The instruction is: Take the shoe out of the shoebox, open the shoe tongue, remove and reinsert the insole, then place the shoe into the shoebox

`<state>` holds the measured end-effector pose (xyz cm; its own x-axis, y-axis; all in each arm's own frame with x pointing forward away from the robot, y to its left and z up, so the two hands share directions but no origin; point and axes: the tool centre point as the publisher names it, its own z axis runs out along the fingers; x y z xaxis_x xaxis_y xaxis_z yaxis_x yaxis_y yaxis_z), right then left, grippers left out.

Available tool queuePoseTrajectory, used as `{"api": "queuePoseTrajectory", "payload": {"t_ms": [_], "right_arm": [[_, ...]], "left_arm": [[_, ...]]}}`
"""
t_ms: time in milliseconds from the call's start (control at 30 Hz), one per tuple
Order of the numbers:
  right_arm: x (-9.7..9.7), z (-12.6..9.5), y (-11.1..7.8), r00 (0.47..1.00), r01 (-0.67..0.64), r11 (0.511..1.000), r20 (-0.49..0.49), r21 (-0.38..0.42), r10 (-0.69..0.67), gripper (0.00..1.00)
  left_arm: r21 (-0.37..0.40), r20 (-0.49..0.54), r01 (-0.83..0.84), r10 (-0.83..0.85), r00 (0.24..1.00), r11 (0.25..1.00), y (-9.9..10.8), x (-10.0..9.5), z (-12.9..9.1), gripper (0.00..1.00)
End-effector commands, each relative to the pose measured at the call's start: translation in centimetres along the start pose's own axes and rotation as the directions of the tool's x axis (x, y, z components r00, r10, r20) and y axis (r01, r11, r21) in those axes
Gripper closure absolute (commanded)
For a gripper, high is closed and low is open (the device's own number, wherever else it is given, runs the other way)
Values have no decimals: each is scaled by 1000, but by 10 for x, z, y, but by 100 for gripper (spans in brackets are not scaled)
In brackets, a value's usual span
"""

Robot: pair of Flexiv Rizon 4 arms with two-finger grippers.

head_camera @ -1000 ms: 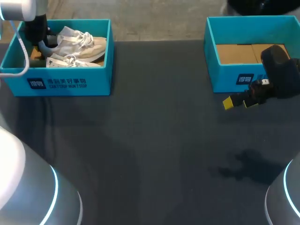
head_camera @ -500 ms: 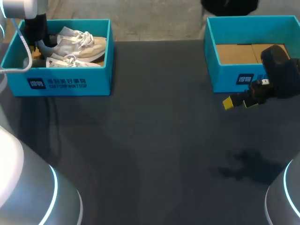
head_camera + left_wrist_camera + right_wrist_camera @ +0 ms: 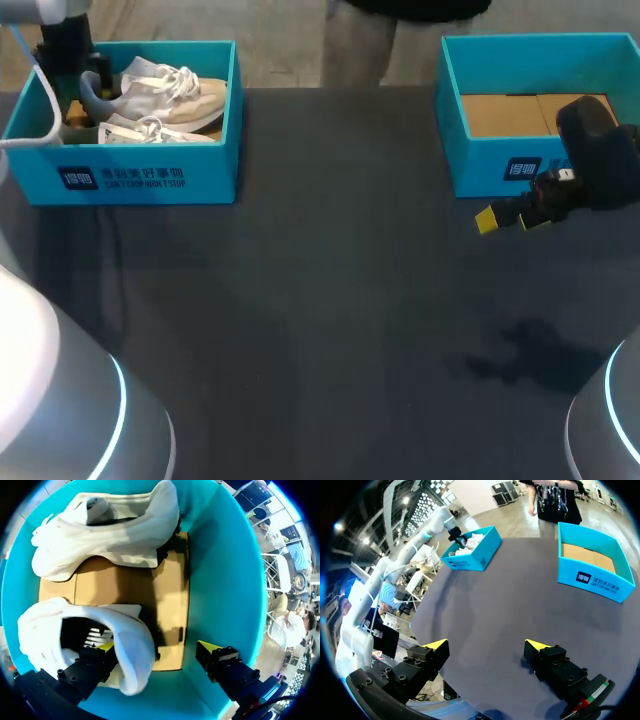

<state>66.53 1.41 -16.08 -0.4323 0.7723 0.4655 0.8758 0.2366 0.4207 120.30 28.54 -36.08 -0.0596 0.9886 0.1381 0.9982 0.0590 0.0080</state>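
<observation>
The task looks to be near its end. The nearer shoe [image 3: 125, 630] and the other shoe [image 3: 115, 535] both lie inside the shoebox [image 3: 220, 580], and neither is lifted out. The left gripper [image 3: 157, 647] is down in the shoebox with its fingers spread wide. One tip is inside the nearer shoe's heel opening and the other is outside it, not clamped. The right gripper [image 3: 487, 645] hangs wide open and empty, well apart from the shoebox. Only drawing the open left gripper away remains.

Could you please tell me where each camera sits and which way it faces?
Head view: above and behind, looking down on the table; left arm and right pincer show.
Left wrist view: over the shoebox, looking down into it; left pincer open, one finger inside the near shoe.
Right wrist view: above the table, looking across it; its open pincer shows.
Shared: all three show the shoebox; head and right wrist views also the empty box.
</observation>
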Motion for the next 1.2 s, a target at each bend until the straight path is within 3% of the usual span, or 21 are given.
{"api": "queuePoseTrajectory", "payload": {"t_ms": [33,533,1200], "right_arm": [[0,2,0,1000,-1,1000,1,1,1,0],[0,2,0,1000,-1,1000,1,1,1,0],[0,2,0,1000,-1,1000,1,1,1,0]], "left_arm": [[-22,23,1,-1,1000,1000,-9,4,-20,0],[-59,79,-16,20,997,998,-34,-2,-78,0],[-64,99,-2,8,995,998,-96,11,-101,0]]}}
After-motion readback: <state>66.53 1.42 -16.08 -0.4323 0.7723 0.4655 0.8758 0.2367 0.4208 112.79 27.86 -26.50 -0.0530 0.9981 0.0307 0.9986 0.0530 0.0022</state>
